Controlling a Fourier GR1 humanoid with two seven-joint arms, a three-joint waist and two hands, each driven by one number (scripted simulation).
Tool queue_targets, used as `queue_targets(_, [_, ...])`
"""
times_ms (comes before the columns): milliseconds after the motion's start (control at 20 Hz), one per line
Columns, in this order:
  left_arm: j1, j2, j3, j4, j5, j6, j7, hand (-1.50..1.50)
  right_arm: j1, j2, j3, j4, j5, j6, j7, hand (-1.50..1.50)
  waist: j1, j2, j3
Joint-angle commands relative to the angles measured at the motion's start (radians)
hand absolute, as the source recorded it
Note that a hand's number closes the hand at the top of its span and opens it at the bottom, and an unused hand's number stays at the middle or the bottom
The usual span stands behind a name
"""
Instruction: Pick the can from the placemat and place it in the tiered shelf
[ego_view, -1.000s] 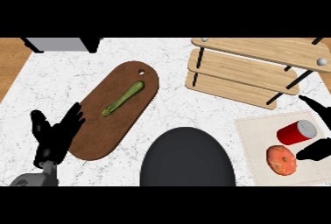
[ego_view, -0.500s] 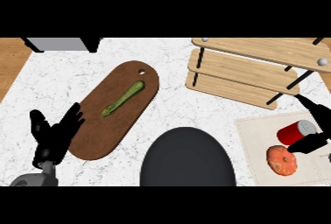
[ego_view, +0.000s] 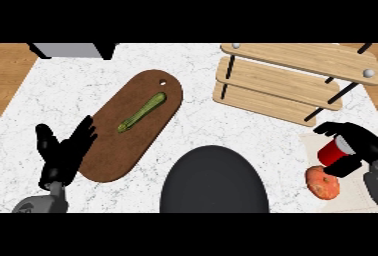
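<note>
A red can (ego_view: 331, 151) stands on the pale placemat (ego_view: 313, 196) at the right edge. My right hand (ego_view: 356, 145) curls round the can from the right, fingers over its top and thumb below it. The wooden tiered shelf (ego_view: 295, 80) with black posts stands at the back right, just beyond the can. My left hand (ego_view: 65, 153) rests open at the lower left, fingers up, over the near end of a brown cutting board.
A brown cutting board (ego_view: 151, 145) carries a green zucchini (ego_view: 142, 112). A dark round plate (ego_view: 214, 181) sits at the front centre. An orange-red tomato (ego_view: 322, 181) lies on the placemat just in front of the can. A grey appliance (ego_view: 69, 49) is at the back left.
My right hand has moved in from the right edge and reached round the red can. The left hand has stayed in place.
</note>
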Motion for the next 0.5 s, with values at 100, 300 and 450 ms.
queue_targets(100, [0.011,-0.043,-0.015,0.011,-0.026,0.023,0.004,0.0,-0.022,0.086,0.037,0.022,0.006,0.017,-0.028,1.5,-0.007,0.009,0.008])
queue_targets(300, [0.072,-0.028,0.002,-0.036,-0.01,-0.006,-0.007,0.0,0.027,0.094,0.022,-0.011,0.0,-0.032,-0.104,1.5,-0.007,0.007,0.008])
queue_targets(450, [0.019,-0.021,0.008,0.017,-0.027,-0.001,0.004,0.0,0.088,0.097,0.008,-0.176,-0.039,-0.019,-0.105,1.5,-0.021,0.006,0.007])
